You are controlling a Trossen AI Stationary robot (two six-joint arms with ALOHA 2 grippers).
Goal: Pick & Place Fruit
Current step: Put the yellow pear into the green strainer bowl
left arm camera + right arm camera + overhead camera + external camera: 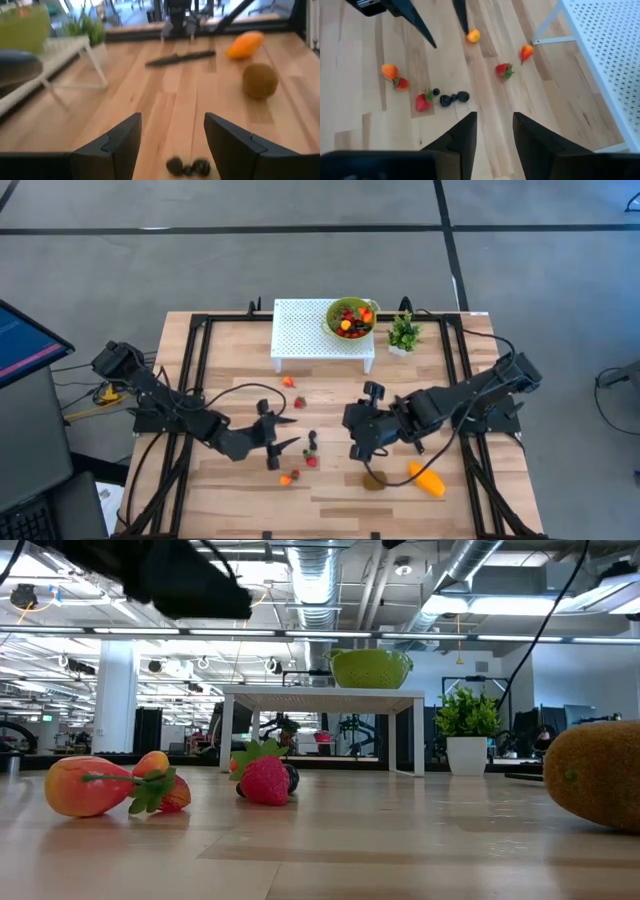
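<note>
Listing left to right: my left gripper (279, 437), jaws spread, empty; loose red, orange and dark berries (303, 452) on the wooden table (230, 350); green bowl of fruit on white stand; my right gripper (358, 452), jaws parted, empty; kiwi (375, 479); mango (427, 478).

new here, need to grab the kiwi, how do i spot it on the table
Start at the white stand at the table's far edge, then come to the near edge below the right gripper. The kiwi lies there beside the mango. It is the brown, round one; the mango is orange and longer.
</note>
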